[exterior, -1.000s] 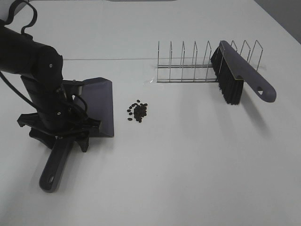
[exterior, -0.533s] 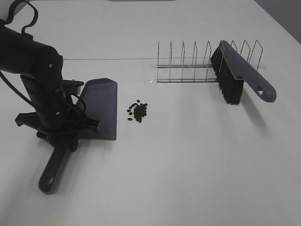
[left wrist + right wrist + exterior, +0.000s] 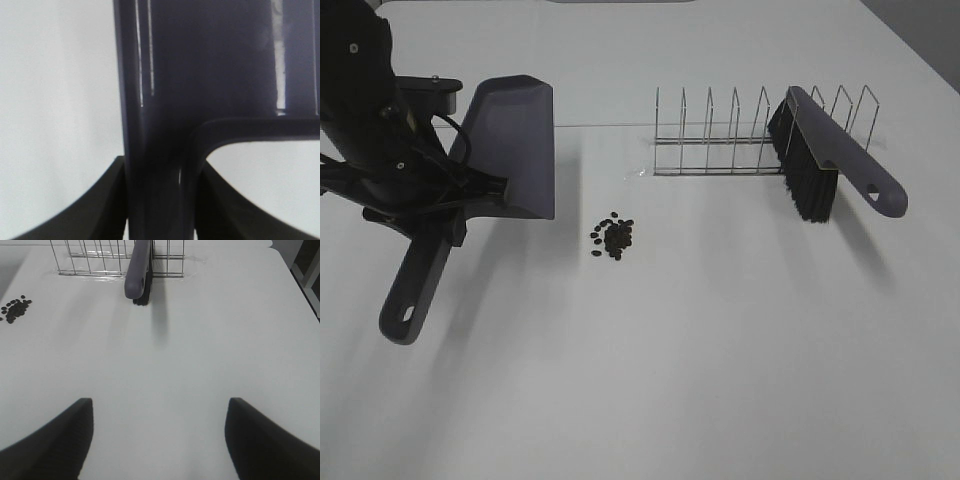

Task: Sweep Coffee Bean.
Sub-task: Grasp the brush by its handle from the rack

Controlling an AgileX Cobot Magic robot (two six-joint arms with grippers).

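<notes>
Left jaws grip the one dustpan (image 3: 515, 150) by its handle. Since a second ago it has risen off the tabletop (image 3: 720, 350), farther from the beans (image 3: 611, 238), one cluster of about twenty lying to its right. Right jaws stand wide, holding nothing. One rack (image 3: 709, 130) holds one brush (image 3: 830, 160).

Bright, probably overhead light; wrist close-up blurred.
</notes>
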